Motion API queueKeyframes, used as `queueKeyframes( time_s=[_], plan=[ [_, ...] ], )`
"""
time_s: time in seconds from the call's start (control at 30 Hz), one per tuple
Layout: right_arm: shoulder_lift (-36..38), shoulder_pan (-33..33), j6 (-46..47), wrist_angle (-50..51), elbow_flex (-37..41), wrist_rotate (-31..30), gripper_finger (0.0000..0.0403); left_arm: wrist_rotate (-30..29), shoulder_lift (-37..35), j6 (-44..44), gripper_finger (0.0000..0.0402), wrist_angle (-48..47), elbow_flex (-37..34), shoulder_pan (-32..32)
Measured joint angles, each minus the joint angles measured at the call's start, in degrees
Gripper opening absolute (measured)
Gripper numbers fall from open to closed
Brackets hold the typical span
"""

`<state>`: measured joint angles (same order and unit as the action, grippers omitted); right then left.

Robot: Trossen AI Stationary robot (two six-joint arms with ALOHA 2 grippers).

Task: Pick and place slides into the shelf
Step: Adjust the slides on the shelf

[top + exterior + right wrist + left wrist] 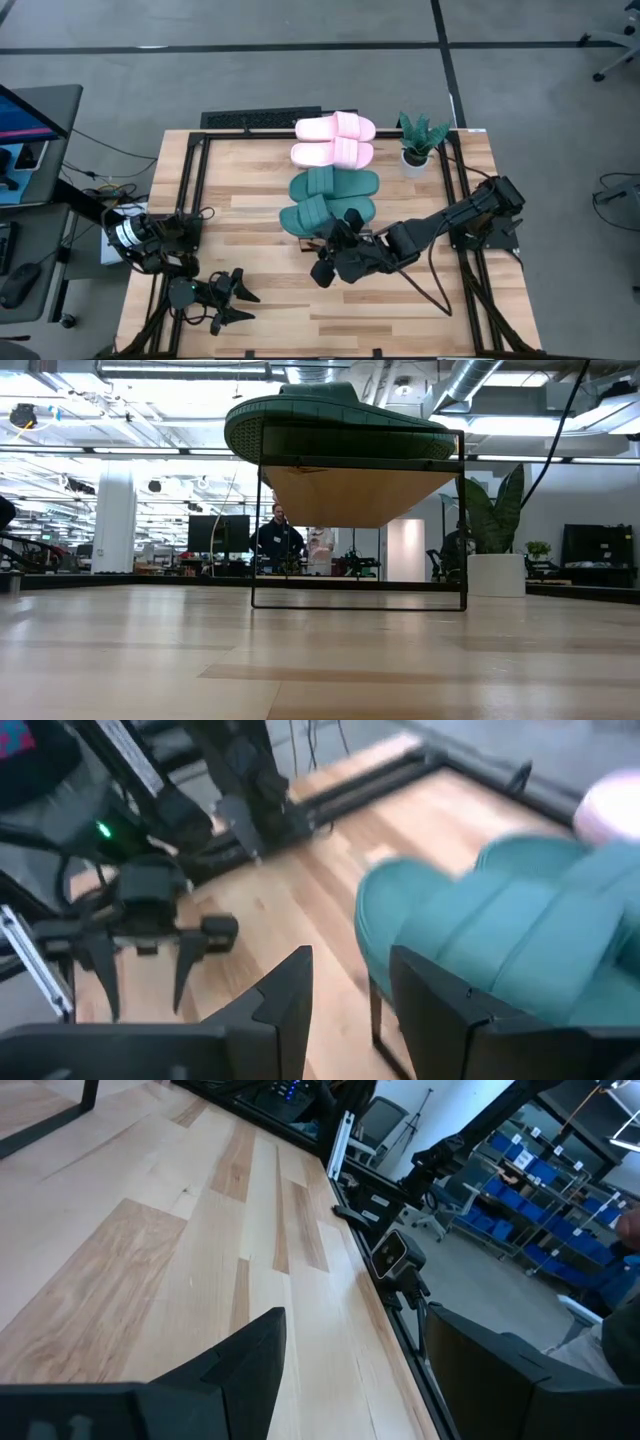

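Note:
Two pink slides (335, 140) and two teal slides (330, 198) lie side by side in a row on the shelf (355, 495), soles down on its wood plank. The low view shows the nearest teal slide (340, 420) on that plank. My right gripper (320, 264) hovers open just off the near end of the nearest teal slide (500, 920), with the tabletop, a shelf leg and the slide's edge showing between its fingers (350, 970). My left gripper (243, 305) waits open and low at the table's near left corner, with nothing between its fingers (355, 1320).
A potted plant (417, 150) stands right of the pink slides at the far right. Black frame rails run along the table's left (190, 180) and right (455, 190) sides. Bare tabletop (320, 320) lies near the front edge, between the arms.

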<state>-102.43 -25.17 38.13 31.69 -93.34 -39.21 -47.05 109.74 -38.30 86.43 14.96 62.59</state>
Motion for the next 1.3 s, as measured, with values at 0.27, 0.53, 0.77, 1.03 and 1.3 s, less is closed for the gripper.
queueKeyframes(
  time_s=[0.27,0.53,0.77,1.03,1.3],
  plan=[
    [0.0,-1.3,-5.5,8.9,-10.0,-14.2,0.0129,0.0,0.0,-0.2,0.0226,0.0,0.0,0.0],
    [0.0,-1.6,0.8,30.2,-19.8,-27.9,0.0129,-0.8,0.0,-0.2,0.0226,0.3,0.0,0.0],
    [0.0,-0.3,28.6,58.8,-22.3,-30.7,0.0129,-1.9,0.0,-0.4,0.0226,0.5,0.1,0.0],
    [2.3,4.1,28.2,58.4,-18.5,-29.3,0.0129,-2.4,0.0,-0.4,0.0226,1.1,0.4,0.0],
    [4.0,13.7,24.4,58.4,-18.6,-23.1,0.0129,-3.0,0.0,0.8,0.0226,1.1,1.8,0.0]
  ],
)
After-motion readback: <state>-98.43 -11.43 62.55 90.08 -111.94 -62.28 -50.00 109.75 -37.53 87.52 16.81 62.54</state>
